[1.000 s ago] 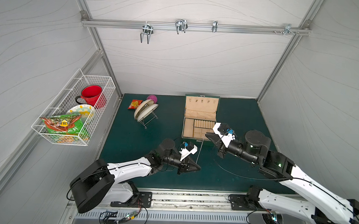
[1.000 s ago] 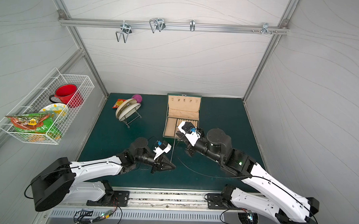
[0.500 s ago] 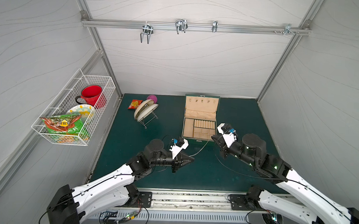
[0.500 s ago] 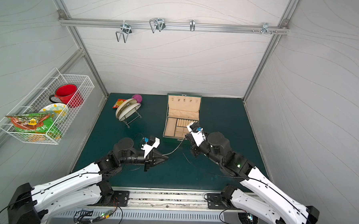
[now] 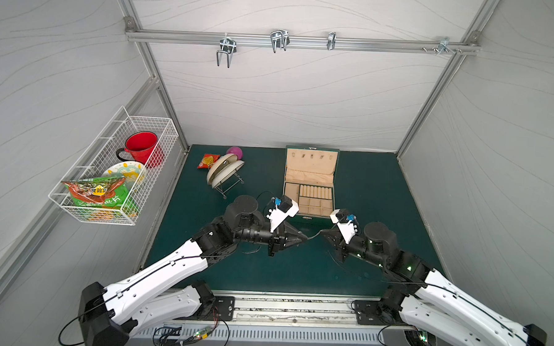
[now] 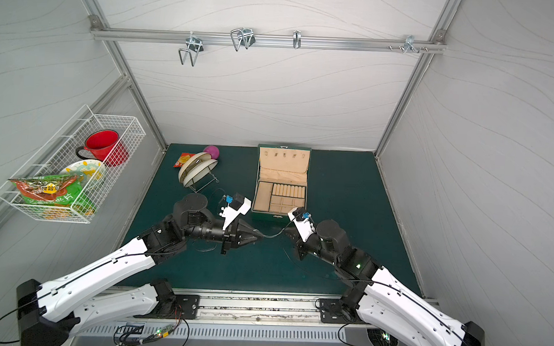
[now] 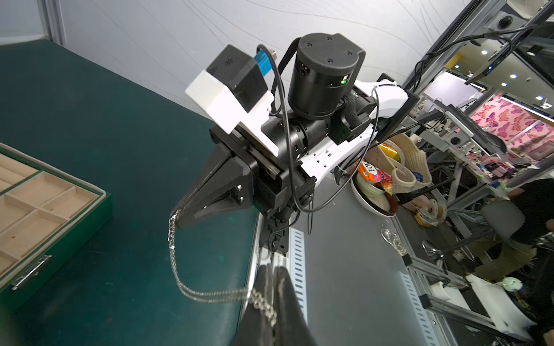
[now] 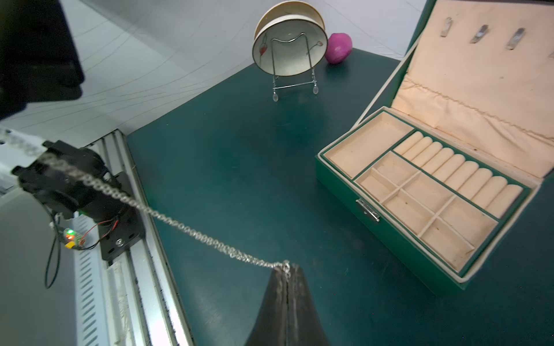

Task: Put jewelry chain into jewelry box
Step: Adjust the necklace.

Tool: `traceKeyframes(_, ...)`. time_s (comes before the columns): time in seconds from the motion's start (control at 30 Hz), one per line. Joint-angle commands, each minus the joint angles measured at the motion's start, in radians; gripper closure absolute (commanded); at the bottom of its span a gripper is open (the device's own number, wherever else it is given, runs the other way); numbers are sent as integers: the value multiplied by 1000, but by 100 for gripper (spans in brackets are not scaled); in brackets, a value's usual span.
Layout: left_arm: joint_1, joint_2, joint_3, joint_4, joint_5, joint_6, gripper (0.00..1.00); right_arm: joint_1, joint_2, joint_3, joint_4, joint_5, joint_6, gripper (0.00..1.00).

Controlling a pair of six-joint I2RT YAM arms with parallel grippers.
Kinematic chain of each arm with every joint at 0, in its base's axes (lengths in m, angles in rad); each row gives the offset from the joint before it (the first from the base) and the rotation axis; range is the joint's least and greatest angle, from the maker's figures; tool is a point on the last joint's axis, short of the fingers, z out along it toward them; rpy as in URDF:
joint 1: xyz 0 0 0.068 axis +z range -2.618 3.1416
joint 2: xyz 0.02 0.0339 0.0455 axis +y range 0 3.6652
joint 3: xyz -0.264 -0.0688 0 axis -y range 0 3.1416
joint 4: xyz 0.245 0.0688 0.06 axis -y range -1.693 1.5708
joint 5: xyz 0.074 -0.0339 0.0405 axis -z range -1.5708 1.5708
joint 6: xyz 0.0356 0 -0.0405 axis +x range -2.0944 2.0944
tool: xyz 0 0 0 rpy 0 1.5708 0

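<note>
The jewelry chain (image 5: 313, 235), thin and silver, hangs in a slack loop between my two grippers, above the green mat just in front of the jewelry box (image 5: 306, 217). My left gripper (image 5: 305, 237) is shut on one end; links lie across its fingers in the left wrist view (image 7: 263, 305). My right gripper (image 5: 321, 232) is shut on the other end, the chain (image 8: 180, 224) leaving its tip (image 8: 287, 266). The box (image 8: 389, 233) is dark green and stands open, with beige compartments and ring rolls showing.
A plate rack with plates (image 5: 224, 174), a pink ball (image 5: 235, 151) and a snack packet (image 5: 205, 161) stand at the back left. A wire basket (image 5: 162, 127) with a red mug hangs on the left wall. A metal rail (image 5: 279, 309) runs along the front edge.
Both grippers stayed shut on the chain. The left tip moved right and toward the box; the right tip came back toward the front. The tips are closer together and the chain hangs slacker.
</note>
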Motion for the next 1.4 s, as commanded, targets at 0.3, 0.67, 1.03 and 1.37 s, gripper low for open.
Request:
traceKeyframes(0.3,35,89,144,-79,100,-31,100,-4,-70,-62,123,-138,-8,57)
traceKeyframes(0.67,63,84,94,26,-18,-223,100,10,-167,-72,217,-154,38,28)
traceKeyframes(1.03,63,56,-8,191,-202,-453,100,255,-6,-43,438,113,38,42)
traceKeyframes(1.37,62,57,-43,252,-192,-533,100,255,125,0,507,187,71,58)
